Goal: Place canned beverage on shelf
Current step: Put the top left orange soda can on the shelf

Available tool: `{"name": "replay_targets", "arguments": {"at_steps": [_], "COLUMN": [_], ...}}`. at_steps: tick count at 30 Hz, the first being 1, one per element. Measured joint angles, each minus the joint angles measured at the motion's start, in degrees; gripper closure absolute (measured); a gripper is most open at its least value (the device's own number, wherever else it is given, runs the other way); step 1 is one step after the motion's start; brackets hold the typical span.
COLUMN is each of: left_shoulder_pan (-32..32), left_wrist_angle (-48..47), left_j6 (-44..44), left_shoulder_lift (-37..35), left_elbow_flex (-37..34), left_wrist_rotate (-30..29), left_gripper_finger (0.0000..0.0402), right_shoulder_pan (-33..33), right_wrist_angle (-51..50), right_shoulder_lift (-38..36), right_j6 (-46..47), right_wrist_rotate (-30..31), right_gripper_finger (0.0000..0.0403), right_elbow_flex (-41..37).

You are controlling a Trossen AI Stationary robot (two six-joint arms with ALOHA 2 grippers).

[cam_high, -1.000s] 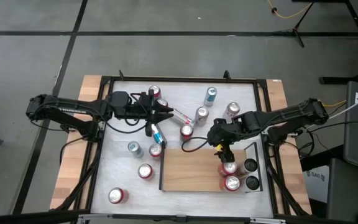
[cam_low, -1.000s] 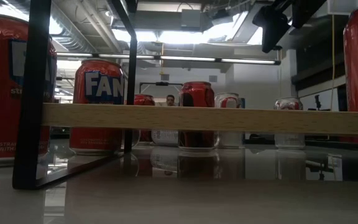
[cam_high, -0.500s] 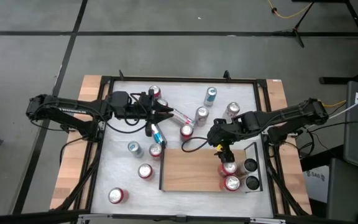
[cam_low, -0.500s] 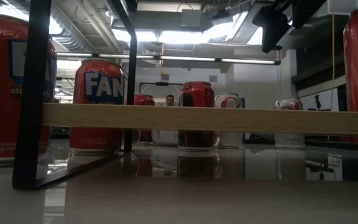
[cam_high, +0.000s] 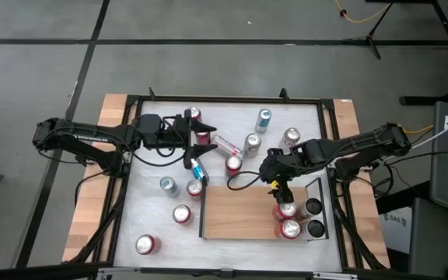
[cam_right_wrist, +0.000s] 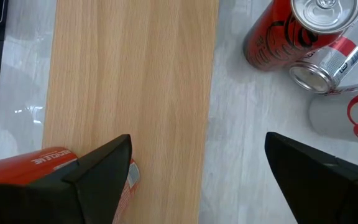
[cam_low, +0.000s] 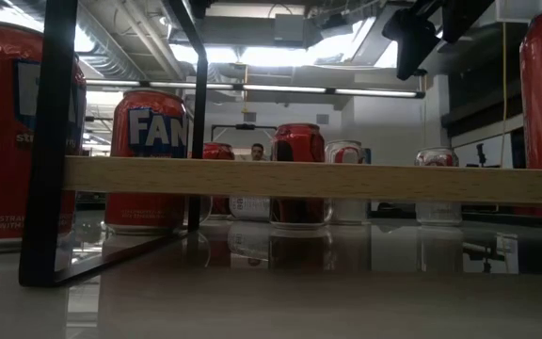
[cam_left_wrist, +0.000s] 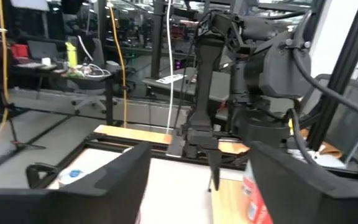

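The shelf (cam_high: 239, 211), a light wooden board, lies on the table at the near right. Two red cans (cam_high: 288, 218) stand on its right end. Several more cans stand or lie on the white tabletop, among them a silver one on its side (cam_high: 224, 145) and a red one (cam_high: 232, 163) by the shelf's far edge. My left gripper (cam_high: 205, 140) hangs level above the table's far left, open, with nothing between its fingers (cam_left_wrist: 197, 193). My right gripper (cam_high: 277, 185) is open too; it slants down over the shelf's right part (cam_right_wrist: 197, 180), beside a red can (cam_right_wrist: 36, 165).
Red cans (cam_high: 181, 214) (cam_high: 146, 244) and a silver one (cam_high: 168, 185) stand at the near left. A blue can (cam_high: 198, 167) lies below the left gripper, and more cans (cam_high: 264, 119) (cam_high: 290, 138) stand at the far right. Two black-topped cans stand at the shelf's right end. The shelf's middle and left are bare.
My left gripper has opened its fingers while staying where it was. Nothing else has moved.
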Motion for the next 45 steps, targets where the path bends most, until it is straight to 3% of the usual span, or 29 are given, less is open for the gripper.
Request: {"name": "replay_targets", "arguments": {"at_steps": [6, 10, 19, 23, 31, 40, 45], "left_shoulder_pan": [-0.02, 0.0, -0.17, -0.19, 6.05, 21.12, 26.01], "left_wrist_angle": [-0.47, -1.98, -0.43, 1.59, 2.36, -12.41, -24.24], "left_j6": [4.1, 6.54, 6.79, 6.03, -4.7, -15.54, -17.23], "left_shoulder_lift": [0.02, 0.02, 0.04, 0.11, 0.11, 0.11, 0.15], "left_elbow_flex": [-0.01, -0.05, -0.05, -0.05, 1.07, 3.2, 3.2], "left_wrist_rotate": [-3.75, -8.24, -8.72, -9.36, -19.95, -20.69, -20.18], "left_gripper_finger": [0.0039, 0.0006, 0.0012, 0.0012, 0.0013, 0.0013, 0.0013], "right_shoulder_pan": [0.0, 0.0, 0.0, 0.0, -0.61, -6.17, -9.2], "right_wrist_angle": [0.0, 0.0, 0.67, 1.53, 2.29, 7.87, 9.34], "right_shoulder_lift": [0.0, 0.0, -0.67, -4.57, -15.04, -18.58, -18.11], "right_j6": [0.0, 0.0, -0.81, -2.47, -2.72, -2.6, -3.81], "right_wrist_rotate": [0.0, 0.0, 0.02, 0.3, 9.05, 6.83, 4.04], "right_gripper_finger": [0.0042, 0.0042, 0.0043, 0.0042, 0.0042, 0.0043, 0.0042], "right_elbow_flex": [0.0, 0.0, -0.04, -0.04, -2.33, -8.29, -9.56]}}
